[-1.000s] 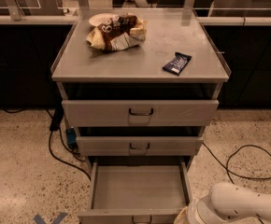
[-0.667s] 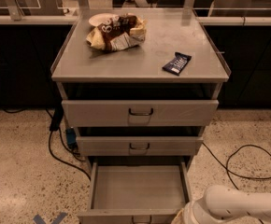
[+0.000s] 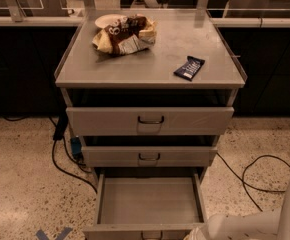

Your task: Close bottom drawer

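— While hanging low at the bottom right of the view, beside the front right corner of the bottom drawer point(image 3: 150, 204), placed for what?

— For the approach, by the look of it. Drawer pulled fully out (tray bare, nothing inside), front panel almost at the lower edge of the view. Closing not yet begun.

— And the gripper point(image 3: 197, 232)?

— Fingers out of view, only the white arm point(image 3: 255, 224) showing, near the right end of the drawer front. Touching or just apart, impossible to say. Gaping or clamped, likewise cannot be told.

— Relative to the handle point(image 3: 152, 234)?

— Off to its right, at about the same height. Handle just showing at mid-front, right on the lower edge.

— Next move, then?

— Probably no need to grasp anything. Get in front of the low panel, press flat against it, push straight back toward the cart, under the middle drawer point(image 3: 149, 156). Keep square to the rails; otherwise a risk of skewing the tray and jamming it.

— Anything to confuse it with?

— Middle drawer and top drawer point(image 3: 150, 120) above, both nearly shut. Leave alone. Same for the snack bags point(image 3: 125, 34) and the dark wrapped bar point(image 3: 189, 67) up on the cart top point(image 3: 150, 71), well apart from the work.

— Anything in the way?

— Black cable point(image 3: 257, 181) on the floor to the right, near the arm. Worth watching.
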